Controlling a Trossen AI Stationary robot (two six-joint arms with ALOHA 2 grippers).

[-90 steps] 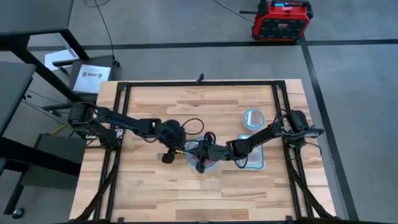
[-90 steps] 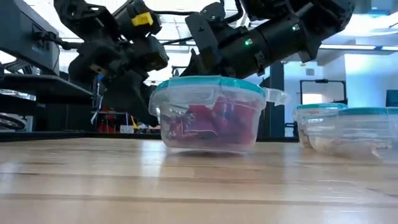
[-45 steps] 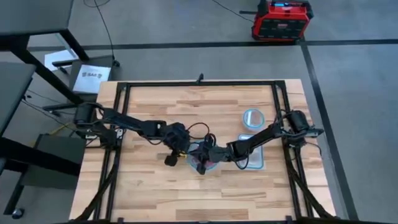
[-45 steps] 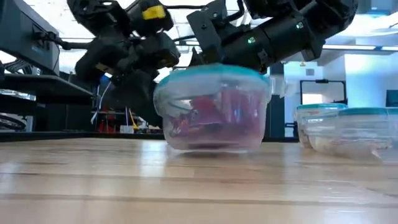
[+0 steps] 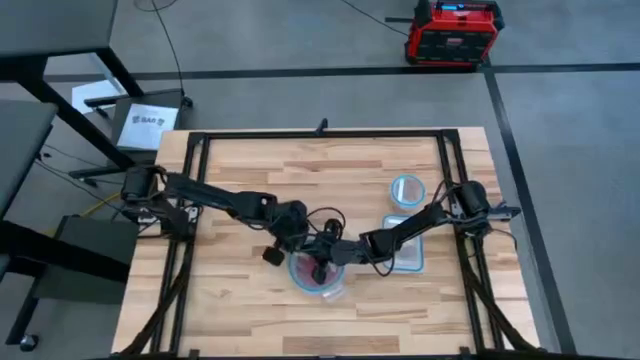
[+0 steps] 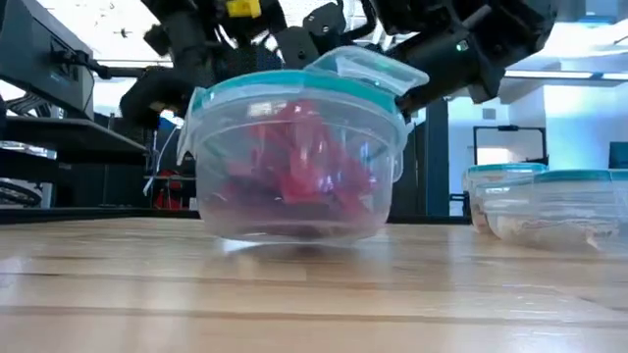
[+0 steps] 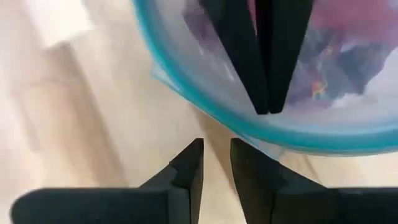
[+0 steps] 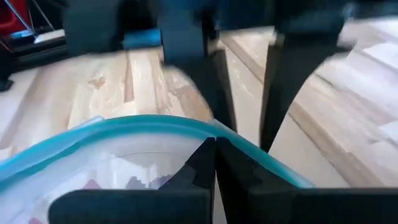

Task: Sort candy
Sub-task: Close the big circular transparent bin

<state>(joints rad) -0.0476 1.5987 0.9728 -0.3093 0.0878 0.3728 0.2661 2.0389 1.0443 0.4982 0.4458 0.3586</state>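
The candy bowl (image 6: 294, 157) has slid nearer the front edge, red candy (image 6: 294, 167) inside. The right gripper (image 8: 214, 163) is shut on nothing, over it just inside the rim; the left gripper (image 7: 214, 165), nearly closed and empty, steadies alongside.

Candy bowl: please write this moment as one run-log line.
bowl: holds red candy | right pincer: shut and empty, over bowl just inside rim | left pincer: open, beside bowl, holding nothing
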